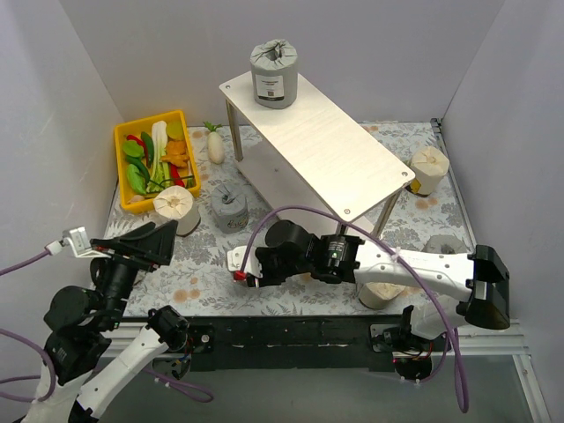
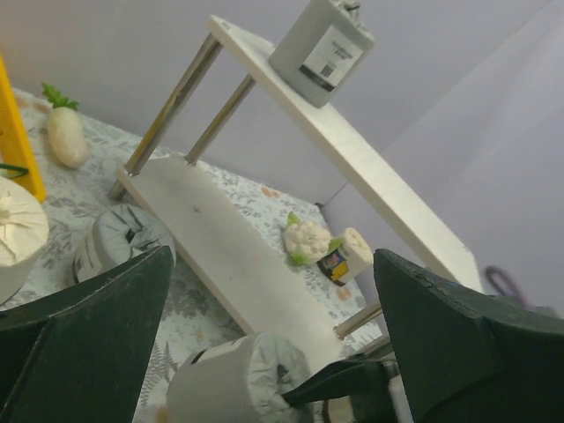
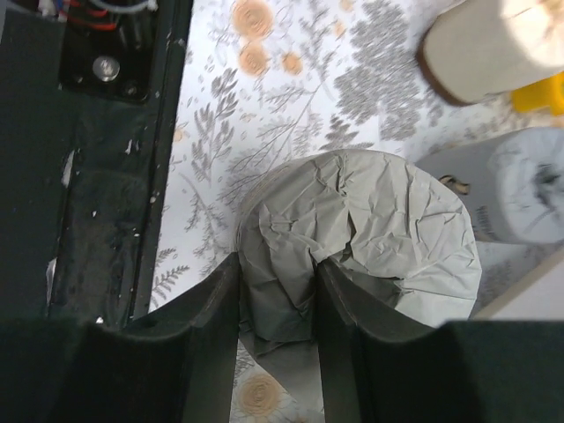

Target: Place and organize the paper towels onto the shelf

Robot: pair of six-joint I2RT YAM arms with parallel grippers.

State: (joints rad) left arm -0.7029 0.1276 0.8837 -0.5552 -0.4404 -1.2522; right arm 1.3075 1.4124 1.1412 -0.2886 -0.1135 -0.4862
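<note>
My right gripper is shut on the twisted wrapping of a grey paper towel roll that is held above the floral mat. In the top view this gripper hides the roll. The same roll shows low in the left wrist view. My left gripper is wide open and empty, at the near left. The shelf carries one grey roll at its far end. A cream roll and a grey roll sit left of the shelf. Cream rolls and a grey roll are at the right.
A yellow bin of vegetables stands at the far left with a white radish beside it. A cauliflower lies behind the shelf's lower board. Grey walls close in three sides. The right arm lies across the near mat.
</note>
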